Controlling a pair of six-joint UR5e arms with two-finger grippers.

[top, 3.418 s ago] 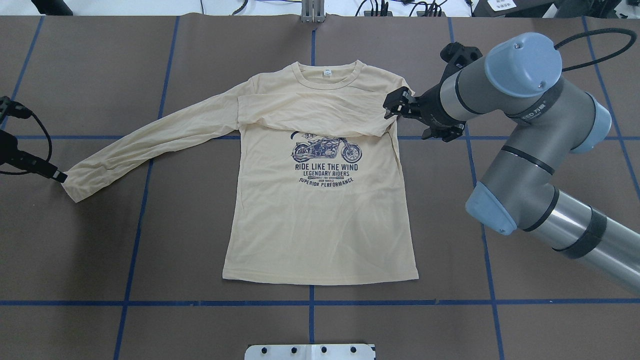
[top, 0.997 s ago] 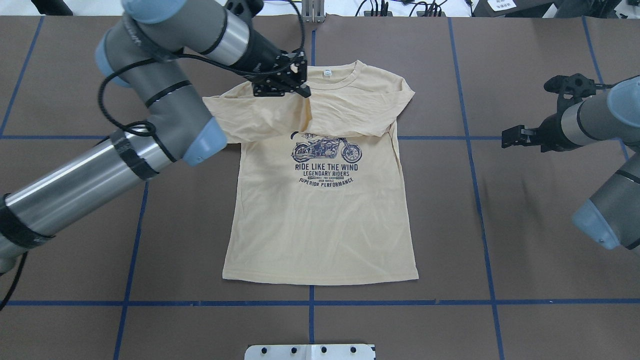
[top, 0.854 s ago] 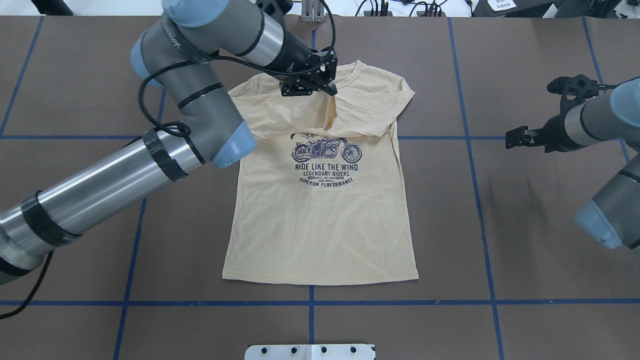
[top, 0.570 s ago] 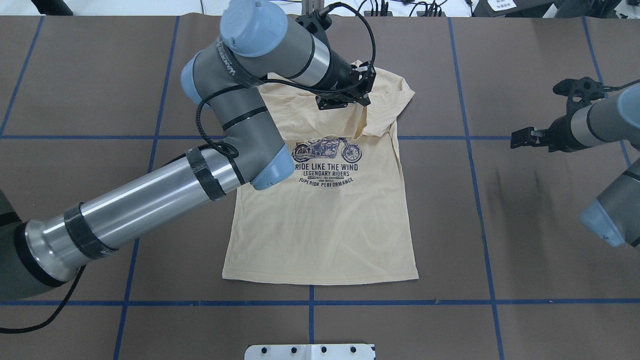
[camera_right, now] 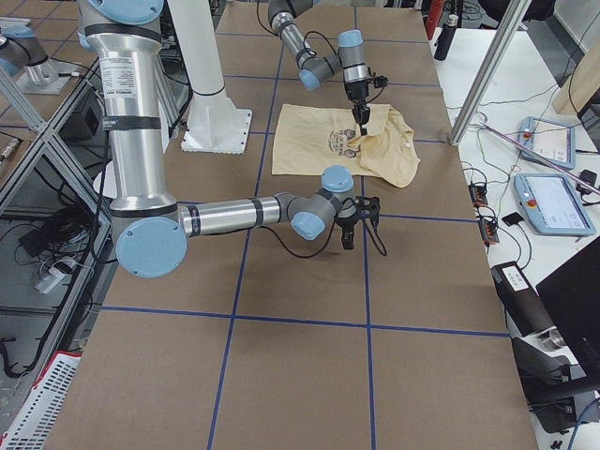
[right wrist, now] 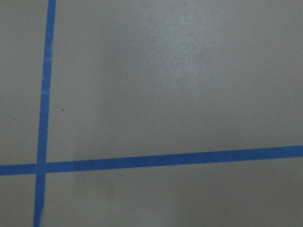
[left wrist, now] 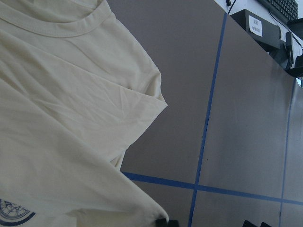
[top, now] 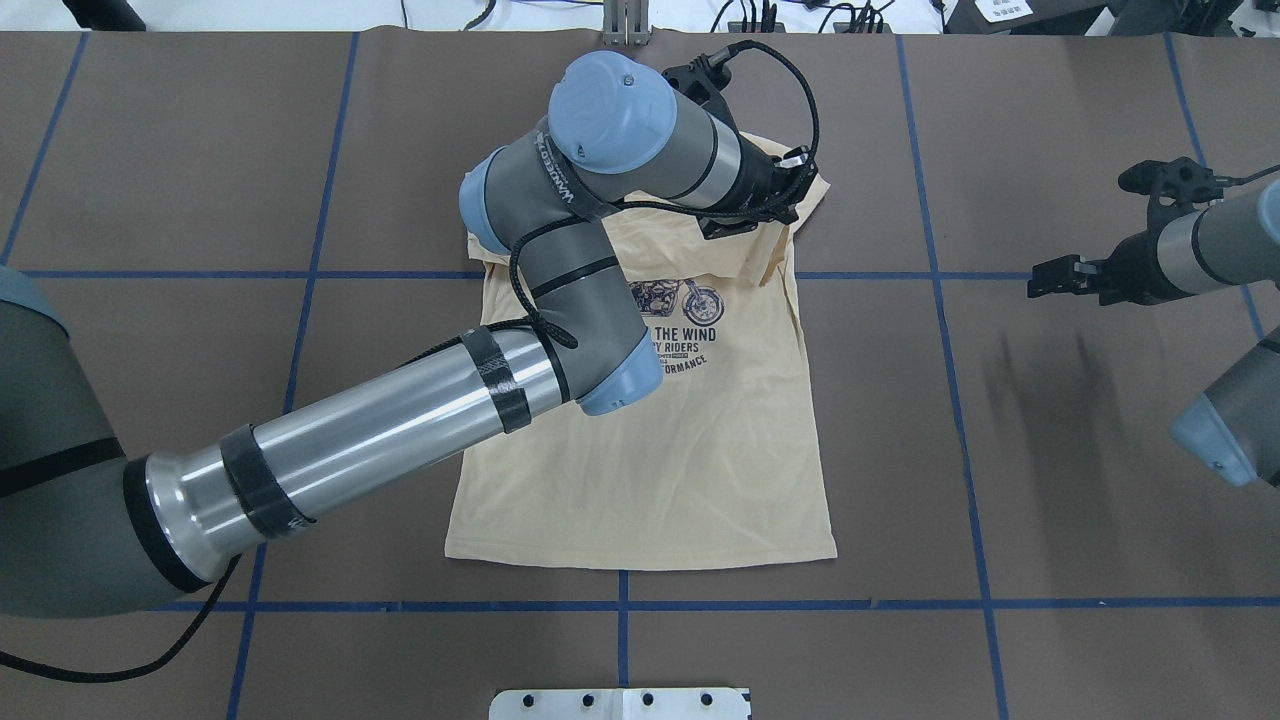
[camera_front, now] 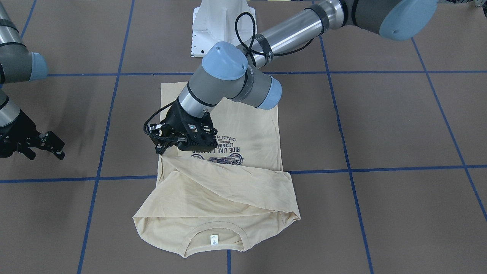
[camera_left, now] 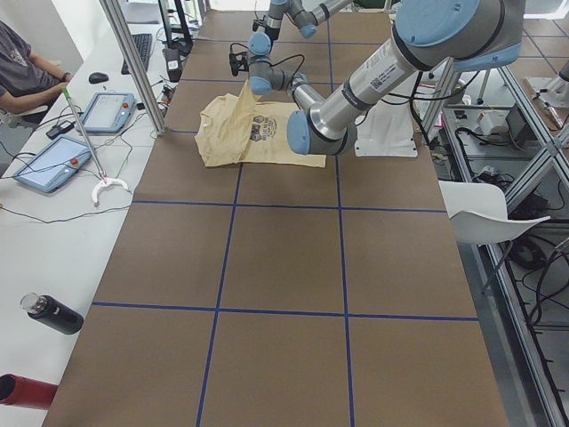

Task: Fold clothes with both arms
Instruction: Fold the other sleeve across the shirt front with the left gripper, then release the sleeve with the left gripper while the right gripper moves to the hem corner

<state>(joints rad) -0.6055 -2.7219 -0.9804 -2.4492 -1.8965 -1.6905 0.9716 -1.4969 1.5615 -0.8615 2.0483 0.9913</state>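
The cream-yellow shirt [top: 640,480] lies print side up on the brown table, its collar at the far edge, with the white neck label [camera_front: 214,238] showing. The right sleeve lies folded across the chest. My left gripper [top: 772,222] is shut on the left sleeve's cuff [left wrist: 142,208] and holds it well above the shirt's right shoulder, so the sleeve drapes over the chest. It also shows in the front view [camera_front: 159,151]. The left arm hides part of the print. My right gripper [top: 1036,282] is open and empty, low over bare table well to the right of the shirt.
Blue tape lines [top: 620,605] grid the table. The white pedestal base [camera_front: 220,26] stands at the robot's edge. Tablets [camera_left: 107,111], bottles [camera_left: 52,313] and a seated person [camera_left: 27,67] are on the operators' side beyond the table.
My left arm has carried the left sleeve from the far left across the chest to the right shoulder. My right gripper has drawn back from the shirt to the right.
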